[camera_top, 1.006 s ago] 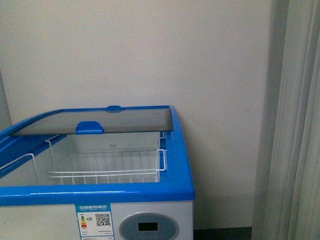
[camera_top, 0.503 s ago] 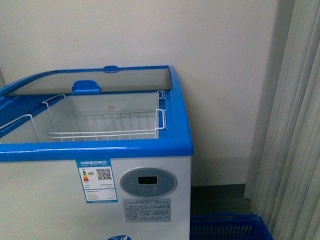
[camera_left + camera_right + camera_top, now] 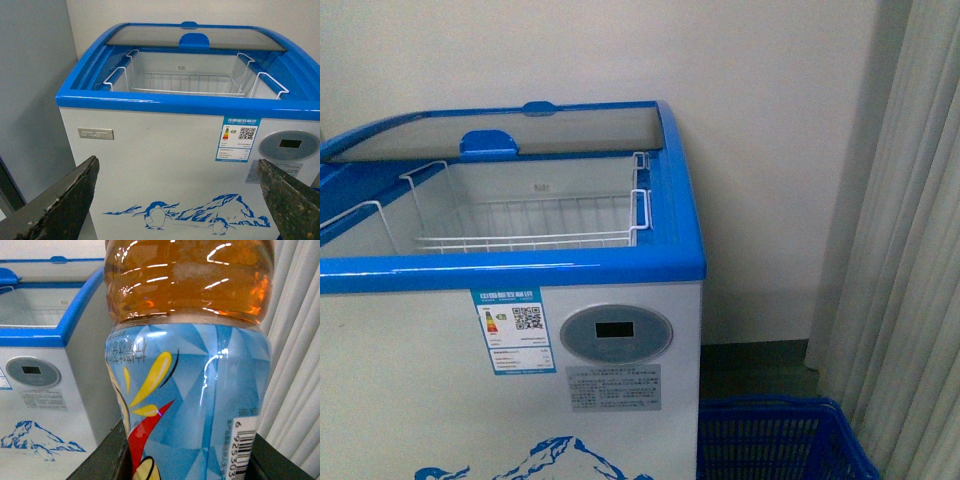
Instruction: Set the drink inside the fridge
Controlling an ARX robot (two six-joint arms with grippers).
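The fridge (image 3: 620, 265) is a white chest cooler with a blue rim and an oval grey display (image 3: 616, 333). Its glass lid (image 3: 520, 130) is slid to the back, and a white wire basket (image 3: 520, 240) hangs in the open top. Neither gripper shows in the front view. My left gripper (image 3: 176, 165) is open and empty, facing the fridge's (image 3: 185, 102) penguin-printed front. My right gripper (image 3: 187, 455) is shut on the drink (image 3: 190, 315), a bottle of reddish-amber liquid with a pale blue pictured label. It is held to the right of the fridge (image 3: 75, 320). The cap is out of view.
A blue slotted plastic basket (image 3: 780, 440) stands on the floor at the fridge's right front corner. Pale curtains (image 3: 910, 250) hang at the right, and a white wall is behind. A tall grey surface (image 3: 30, 100) stands to the left of the fridge.
The front view has dropped lower. The fridge's top now sits higher in the picture, more of its front and the penguin print show, and the blue basket has come into view.
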